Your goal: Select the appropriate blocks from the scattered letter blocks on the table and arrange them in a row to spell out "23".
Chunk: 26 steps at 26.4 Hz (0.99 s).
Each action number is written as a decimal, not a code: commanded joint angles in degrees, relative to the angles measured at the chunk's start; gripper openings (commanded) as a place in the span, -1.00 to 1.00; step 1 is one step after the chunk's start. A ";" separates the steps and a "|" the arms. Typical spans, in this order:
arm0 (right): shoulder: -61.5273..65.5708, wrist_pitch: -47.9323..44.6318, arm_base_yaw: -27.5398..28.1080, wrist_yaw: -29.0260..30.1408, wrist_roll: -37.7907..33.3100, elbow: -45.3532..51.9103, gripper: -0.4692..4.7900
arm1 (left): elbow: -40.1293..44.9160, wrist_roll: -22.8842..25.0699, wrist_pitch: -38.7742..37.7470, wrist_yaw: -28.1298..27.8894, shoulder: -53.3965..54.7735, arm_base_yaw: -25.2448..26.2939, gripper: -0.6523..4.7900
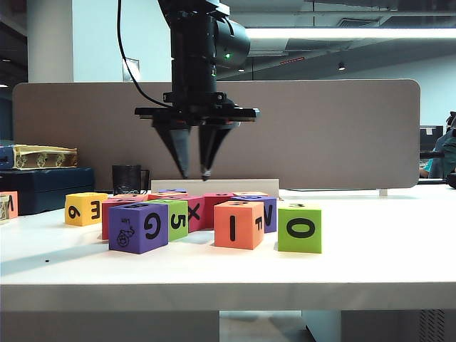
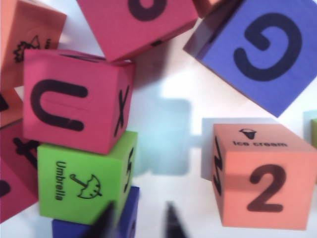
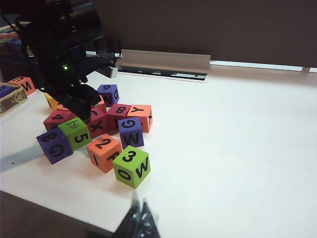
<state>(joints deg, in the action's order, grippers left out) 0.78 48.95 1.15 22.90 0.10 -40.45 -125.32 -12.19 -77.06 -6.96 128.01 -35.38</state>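
The orange block point(image 1: 239, 224) and green block point(image 1: 299, 228) sit side by side at centre, not yet aligned. The left gripper point(image 1: 194, 173) hangs above, narrowly parted and empty. The right gripper point(image 3: 139, 218), low centre, looks closed. Next: square up the blocks.

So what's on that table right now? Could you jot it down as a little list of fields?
surface: white table
blocks: a dozen or so coloured foam cubes, clustered left of centre
orange cube: 2 on top, I on front
green cube: 3 on top, O and W on its sides, beside the orange one
left gripper: hanging above the cluster, holding nothing
right gripper: near the front edge, fingers together, holding nothing
row so far: 2 and 3 adjacent, not squared up
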 commanded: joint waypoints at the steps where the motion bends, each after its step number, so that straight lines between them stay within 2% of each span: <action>1: -0.57 -0.57 0.00 -0.17 0.20 -0.15 -0.82 | -0.09 1.55 0.31 -0.72 0.13 0.04 -0.73; 8: -0.57 -0.57 -0.02 -0.31 0.20 -0.15 -0.82 | -0.07 1.95 0.42 1.36 1.68 0.00 -0.78; 15: -0.57 -0.57 0.00 -1.38 0.20 -0.15 -0.82 | -0.07 1.68 0.90 10.95 4.81 -0.79 -0.78; 26: -0.57 -0.57 0.00 -1.38 0.20 -0.15 -0.82 | -0.02 0.98 0.66 16.57 5.20 -1.75 -0.78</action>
<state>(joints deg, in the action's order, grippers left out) 0.78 49.01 1.15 21.65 0.10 -40.45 -125.16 -11.14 -76.29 8.08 133.51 -36.75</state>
